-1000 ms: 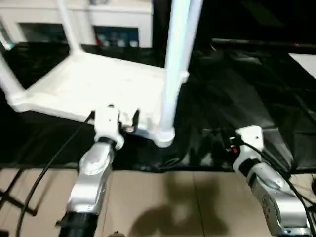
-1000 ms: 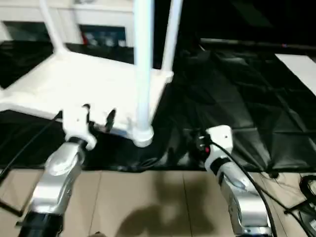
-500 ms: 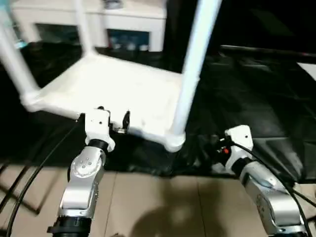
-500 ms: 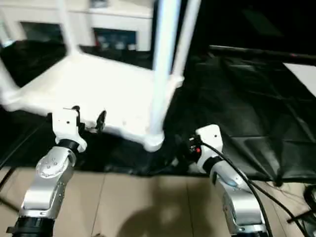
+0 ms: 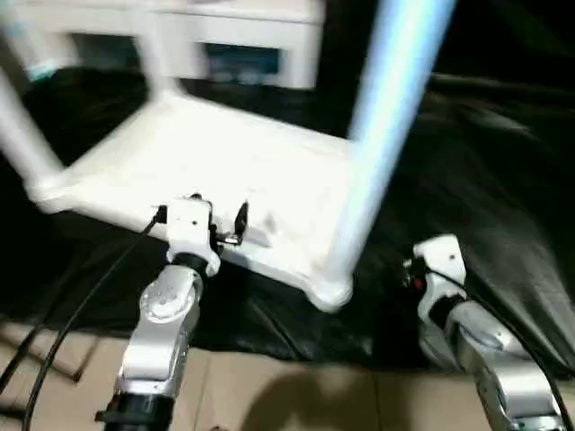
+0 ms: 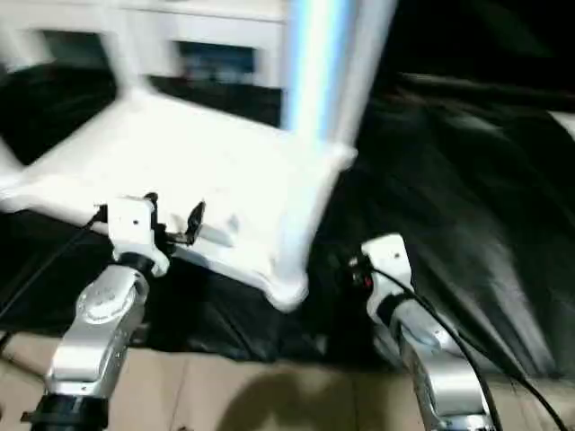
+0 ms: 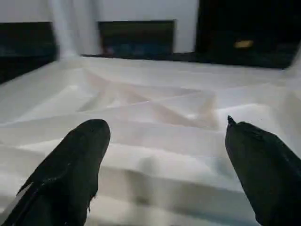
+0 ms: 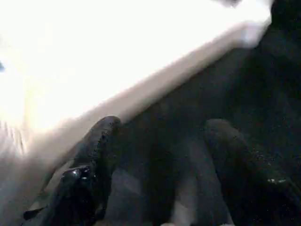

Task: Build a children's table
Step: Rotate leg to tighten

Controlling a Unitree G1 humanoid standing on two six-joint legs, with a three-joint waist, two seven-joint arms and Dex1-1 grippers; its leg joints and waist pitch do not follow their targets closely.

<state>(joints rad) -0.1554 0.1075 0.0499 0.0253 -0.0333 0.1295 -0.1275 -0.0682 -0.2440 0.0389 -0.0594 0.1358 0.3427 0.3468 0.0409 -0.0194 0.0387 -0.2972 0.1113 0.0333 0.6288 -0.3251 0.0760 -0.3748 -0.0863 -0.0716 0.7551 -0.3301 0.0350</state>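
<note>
The children's table (image 5: 225,162) lies upside down on a black cloth, its ribbed underside facing up. White legs stand up from its corners: a near-right leg (image 5: 382,153), a left leg (image 5: 22,135) and a far leg (image 5: 157,54). My left gripper (image 5: 201,215) is at the table's near edge, open, and its black fingers (image 7: 70,165) straddle the rim with the ribbing (image 7: 155,103) beyond. My right gripper (image 5: 415,269) hangs low just right of the near-right corner socket (image 5: 331,292). It is open (image 8: 162,127) over the cloth, with the table's edge (image 8: 141,89) beside it.
A white glass-doored cabinet (image 5: 234,36) stands behind the table. The black cloth (image 5: 494,180) spreads far to the right. Tan floor (image 5: 296,395) lies in front of the cloth, and black cables (image 5: 63,332) trail at the near left.
The whole picture has shifted and tilted, so the camera moved. The right gripper now sits a little nearer the table's near-right corner. Both grippers keep the same opening.
</note>
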